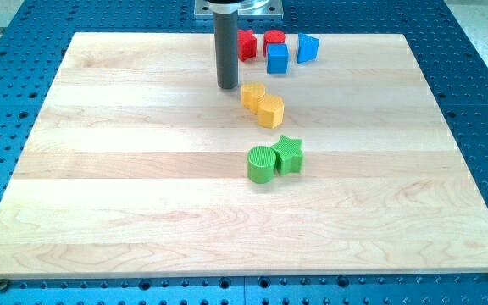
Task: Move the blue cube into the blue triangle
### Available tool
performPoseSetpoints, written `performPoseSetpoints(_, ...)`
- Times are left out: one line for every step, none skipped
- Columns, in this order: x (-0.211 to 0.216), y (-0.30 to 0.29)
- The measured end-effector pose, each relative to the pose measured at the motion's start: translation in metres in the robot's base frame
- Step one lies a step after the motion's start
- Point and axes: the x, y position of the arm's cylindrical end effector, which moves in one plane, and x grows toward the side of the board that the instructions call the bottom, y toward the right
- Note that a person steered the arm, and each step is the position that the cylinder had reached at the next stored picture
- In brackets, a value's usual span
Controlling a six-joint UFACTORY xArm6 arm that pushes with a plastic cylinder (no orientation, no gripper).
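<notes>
The blue cube (277, 58) sits near the view's top, just left of and below the blue triangle (308, 48); a small gap seems to part them. My tip (227, 86) rests on the board to the left of and a little below the blue cube, apart from it, and just left of the yellow blocks.
A red star-like block (246, 44) and a red cylinder (274, 38) stand at the board's top edge beside the blue cube. Two yellow blocks (263, 104) touch each other mid-board. A green cylinder (261, 164) and green star (288, 154) touch below them.
</notes>
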Motion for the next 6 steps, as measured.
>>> performPoseSetpoints(-0.033,0.0)
performPoseSetpoints(-0.039,0.048)
performPoseSetpoints(-0.032,0.138)
performPoseSetpoints(-0.026,0.158)
performPoseSetpoints(-0.012,0.157)
performPoseSetpoints(-0.017,0.262)
